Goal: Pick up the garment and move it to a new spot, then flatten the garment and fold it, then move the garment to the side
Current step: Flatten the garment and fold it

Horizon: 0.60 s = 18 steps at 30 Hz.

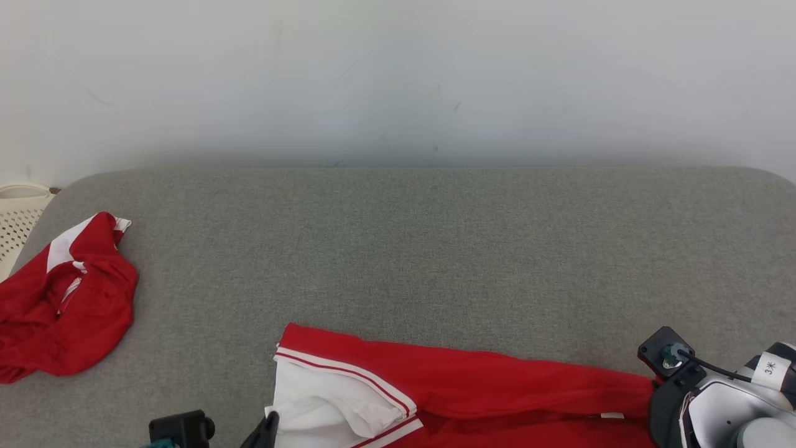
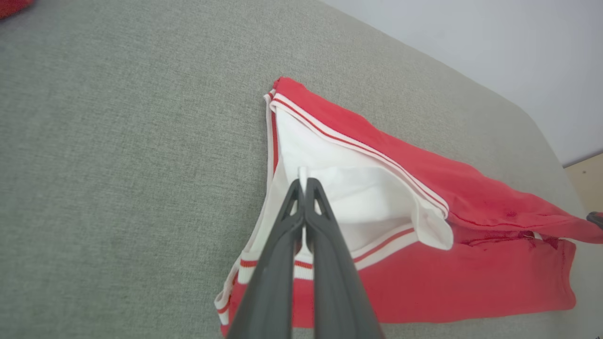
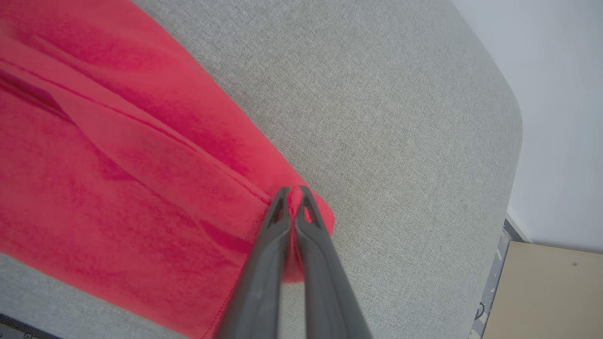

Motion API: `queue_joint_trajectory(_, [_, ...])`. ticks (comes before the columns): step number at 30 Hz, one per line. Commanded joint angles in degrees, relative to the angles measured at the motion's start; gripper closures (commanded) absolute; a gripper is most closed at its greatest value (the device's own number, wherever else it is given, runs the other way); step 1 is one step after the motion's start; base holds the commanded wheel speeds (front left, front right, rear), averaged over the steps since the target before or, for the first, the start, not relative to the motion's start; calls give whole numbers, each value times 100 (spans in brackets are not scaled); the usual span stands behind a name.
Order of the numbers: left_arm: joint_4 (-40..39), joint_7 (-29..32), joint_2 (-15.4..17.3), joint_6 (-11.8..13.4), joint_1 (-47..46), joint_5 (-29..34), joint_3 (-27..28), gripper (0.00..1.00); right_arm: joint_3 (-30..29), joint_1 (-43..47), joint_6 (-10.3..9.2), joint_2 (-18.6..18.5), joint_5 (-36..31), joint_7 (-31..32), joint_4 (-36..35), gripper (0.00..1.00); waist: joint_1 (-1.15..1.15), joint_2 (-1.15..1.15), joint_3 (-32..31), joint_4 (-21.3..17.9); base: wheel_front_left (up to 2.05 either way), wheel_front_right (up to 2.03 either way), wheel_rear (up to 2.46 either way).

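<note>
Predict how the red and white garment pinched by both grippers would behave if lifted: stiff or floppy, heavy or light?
Probably floppy: the garment folds over itself where the left gripper pinches its white lining. Likely light: the right gripper bunches a thin red edge. It should sag between them.

A wide bench [image 1: 435,249], covered in grey woven cloth and with rounded corners, stands against a plain pale wall [image 1: 398,74]. Near its left edge lies a crumpled red piece of clothing [image 1: 68,305] with white panels. Just beyond the far left corner is part of a white basket [image 1: 18,211] with many small holes. Past the right corner there is a flat beige surface [image 3: 546,292]; what it is, I cannot tell.
</note>
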Motion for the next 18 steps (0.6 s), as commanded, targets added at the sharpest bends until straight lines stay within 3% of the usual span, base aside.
queue_joint_trajectory(1, [-32, 17, -17, 39, 132, -28, -16, 100, 57, -78, 3, -74, 62, 17, 22, 100, 1, 0, -24, 25, 0, 0, 0])
queue_joint_trajectory(2, [-30, 30, -25, 43, 174, -42, -40, 100, 74, -88, 3, -87, 73, 18, 37, 100, 1, 0, -33, 39, 0, 0, 0])
queue_joint_trajectory(3, [-24, 50, -36, 53, 203, -65, -55, 100, 81, -102, 3, -85, 85, -7, 41, 75, 1, 0, -39, 51, 0, 0, 0])
queue_joint_trajectory(4, [-6, 77, -19, 48, 219, -58, -67, 100, 35, -117, 3, -53, 85, -20, 72, 0, 1, 0, -46, 63, 0, 0, 0])
queue_joint_trajectory(9, [224, 68, 101, -116, 350, -53, -147, 100, -15, -57, 3, 13, 82, -68, 121, 0, 1, 0, -105, 121, 0, 0, 0])
queue_joint_trajectory(10, [261, 34, 104, -124, 362, -46, -147, 86, -76, -52, 3, 45, 97, -81, 111, 0, 1, 0, -113, 124, 0, 0, 0])
queue_joint_trajectory(11, [308, 4, 99, -150, 375, -47, -142, 15, -157, -47, 3, 86, 104, -112, 87, 0, 1, 0, -121, 127, 0, 0, 0])
queue_joint_trajectory(12, [351, -42, 114, -157, 372, -10, -150, 0, -246, -31, 3, 135, 96, -139, 65, 0, 1, 0, -127, 130, 0, 0, 0])
queue_joint_trajectory(18, [601, -155, 123, -281, 322, 36, -213, 0, -1240, 328, 3, 775, 38, -69, -152, 0, 1, 0, -190, 156, 0, 0, 0])
